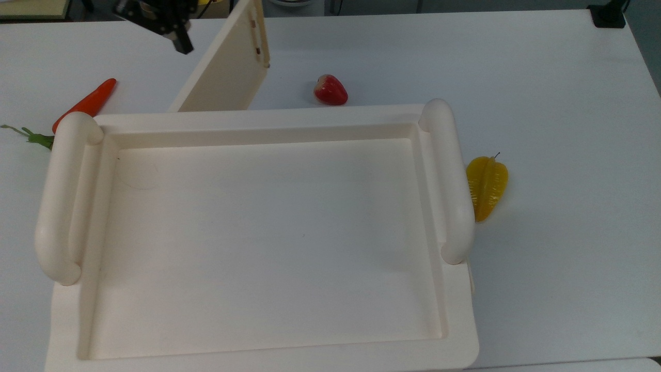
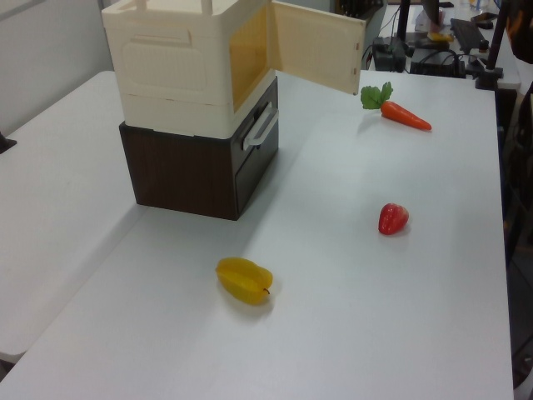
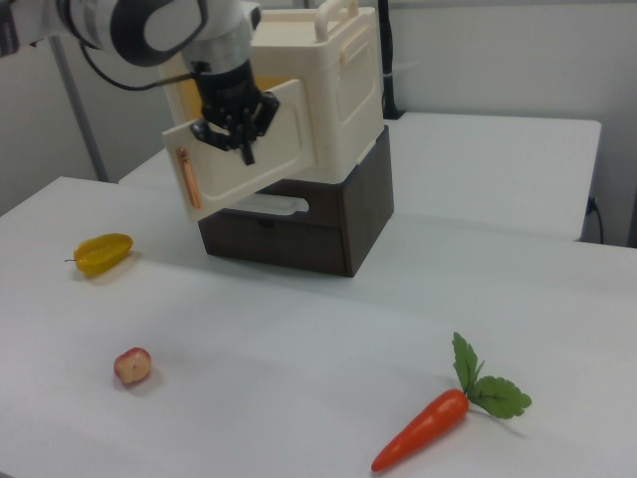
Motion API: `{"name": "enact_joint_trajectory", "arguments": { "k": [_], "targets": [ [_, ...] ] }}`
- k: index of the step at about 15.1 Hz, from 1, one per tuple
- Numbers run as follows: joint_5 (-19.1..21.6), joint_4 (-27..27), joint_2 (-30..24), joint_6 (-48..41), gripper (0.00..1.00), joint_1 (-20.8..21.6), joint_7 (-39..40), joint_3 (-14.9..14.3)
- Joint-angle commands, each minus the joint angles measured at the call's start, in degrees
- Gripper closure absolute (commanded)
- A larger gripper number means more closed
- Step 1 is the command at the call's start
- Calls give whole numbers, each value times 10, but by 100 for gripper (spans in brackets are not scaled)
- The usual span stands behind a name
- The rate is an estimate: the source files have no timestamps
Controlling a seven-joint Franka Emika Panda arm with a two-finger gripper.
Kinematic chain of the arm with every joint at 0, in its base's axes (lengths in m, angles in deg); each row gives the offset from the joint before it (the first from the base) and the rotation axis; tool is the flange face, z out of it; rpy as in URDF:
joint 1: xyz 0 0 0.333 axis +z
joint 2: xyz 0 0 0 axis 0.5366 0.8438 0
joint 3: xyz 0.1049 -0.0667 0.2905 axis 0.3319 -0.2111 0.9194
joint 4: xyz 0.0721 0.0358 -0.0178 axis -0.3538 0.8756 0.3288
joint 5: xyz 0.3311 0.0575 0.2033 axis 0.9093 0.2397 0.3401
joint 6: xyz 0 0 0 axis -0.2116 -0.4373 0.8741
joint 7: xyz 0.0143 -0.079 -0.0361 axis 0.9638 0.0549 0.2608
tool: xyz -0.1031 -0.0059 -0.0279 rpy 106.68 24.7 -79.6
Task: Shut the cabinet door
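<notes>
The cabinet (image 1: 258, 120) is a cream-white box with a rimmed tray top and two tubular handles. It stands on a dark brown drawer unit (image 2: 183, 175). Its cabinet door (image 1: 227, 72) stands partly open, angled out from the hinge side toward the top view's right. In the left view the door (image 2: 316, 54) shows its inner face beside the orange-lit opening. My gripper (image 3: 244, 149) is shut, and its dark fingertips are just short of the door's outer face (image 3: 289, 149). In the top view the gripper (image 1: 183, 47) sits just left of the door's free edge.
A carrot (image 1: 88, 103) lies left of the cabinet in the top view. A red fruit (image 1: 330, 90) lies just beyond the door's swing, and a yellow starfruit (image 1: 486, 186) is on the right. The white table (image 1: 568, 103) spreads wide to the right.
</notes>
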Motion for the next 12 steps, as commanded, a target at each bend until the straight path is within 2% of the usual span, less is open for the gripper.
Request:
{"name": "enact_joint_trajectory", "arguments": {
  "k": [1,7,12],
  "targets": [
    [6,-2,6,18,100,29,-104,10],
    [7,-1,37,142,100,62,-291,35],
    [7,-2,69,258,100,66,-415,58]
  ]
}}
